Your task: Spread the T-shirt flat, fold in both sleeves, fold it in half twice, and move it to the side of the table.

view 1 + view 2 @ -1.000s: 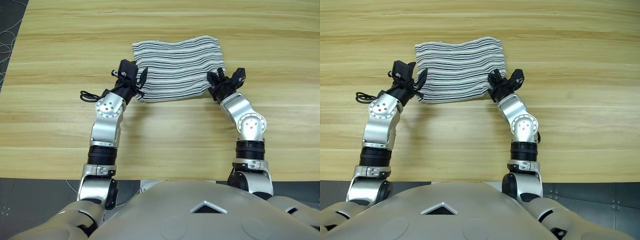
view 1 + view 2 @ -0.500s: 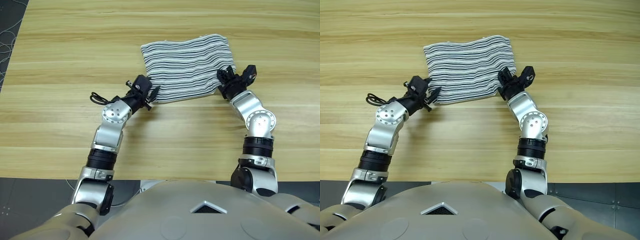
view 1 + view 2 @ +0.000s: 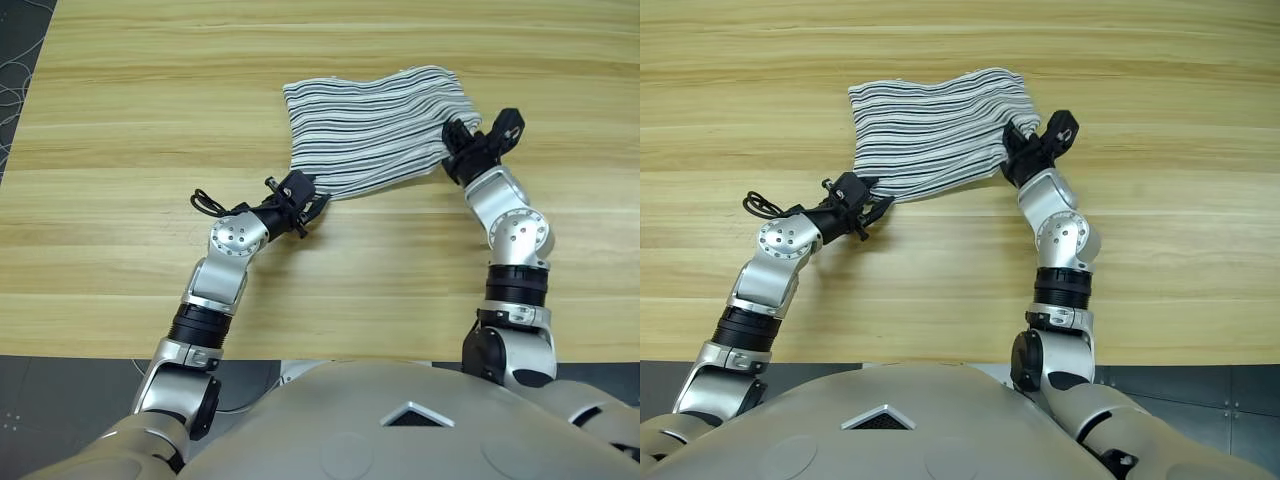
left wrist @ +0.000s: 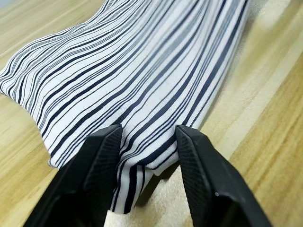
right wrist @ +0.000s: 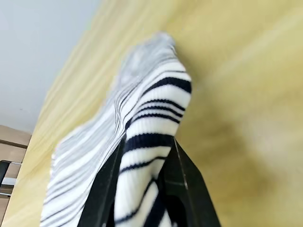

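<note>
T-shirt (image 3: 370, 125) — near corners pinched between left fingers (image 4: 94, 175) and right fingers (image 5: 189, 191).

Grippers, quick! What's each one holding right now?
Left gripper: closed, holding the striped T-shirt.
Right gripper: closed, holding the striped T-shirt too.

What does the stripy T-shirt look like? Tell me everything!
The T-shirt is soft knit cloth with thin dark, grey and white stripes, folded into a rumpled rectangle. It lies on the wooden table, its near edge slanted. The left gripper pinches its near left corner, the right gripper its near right corner.
</note>
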Controlling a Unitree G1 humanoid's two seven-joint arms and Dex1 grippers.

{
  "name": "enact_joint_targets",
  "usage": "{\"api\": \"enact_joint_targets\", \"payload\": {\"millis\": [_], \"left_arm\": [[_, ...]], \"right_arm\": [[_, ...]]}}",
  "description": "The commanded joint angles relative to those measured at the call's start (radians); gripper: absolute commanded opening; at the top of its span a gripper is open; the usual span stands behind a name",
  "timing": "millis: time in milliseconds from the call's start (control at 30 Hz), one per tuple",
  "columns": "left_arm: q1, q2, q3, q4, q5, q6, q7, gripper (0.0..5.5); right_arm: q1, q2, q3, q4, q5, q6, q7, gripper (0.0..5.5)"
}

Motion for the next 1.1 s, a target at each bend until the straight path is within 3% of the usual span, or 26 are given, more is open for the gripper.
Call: {"api": "enact_joint_targets", "payload": {"millis": [33, 167, 367, 567, 867, 900, 1100], "left_arm": [[0.015, -0.007, -0.005, 0.008, -0.003, 0.035, -0.006, 2.07], [0.011, -0.019, -0.017, 0.007, -0.012, 0.045, -0.015, 2.07], [-0.02, -0.032, -0.017, -0.003, -0.021, 0.058, -0.017, 2.07], [-0.049, -0.045, -0.012, -0.001, -0.023, 0.06, -0.017, 2.07], [-0.01, -0.045, -0.006, -0.112, -0.037, 0.08, -0.016, 2.07], [-0.008, -0.045, -0.004, -0.123, -0.039, 0.083, -0.017, 2.07], [0.0, -0.032, 0.002, -0.168, -0.046, 0.096, -0.021, 2.07]], "right_arm": [[-0.045, -0.01, 0.041, -0.036, -0.072, -0.03, 0.034, 0.18], [-0.099, 0.012, 0.105, -0.033, -0.114, 0.008, 0.081, 0.18], [-0.132, 0.075, 0.377, 0.009, -0.178, 0.194, 0.23, 0.18], [-0.191, 0.169, 0.615, 0.14, -0.301, 0.209, 0.384, 0.16], [-0.353, 0.15, 0.461, 0.585, -0.394, -0.022, 0.298, 0.16], [-0.363, 0.145, 0.452, 0.619, -0.394, -0.036, 0.301, 0.53], [-0.385, 0.153, 0.428, 0.644, -0.391, 0.003, 0.425, 1.5]]}}
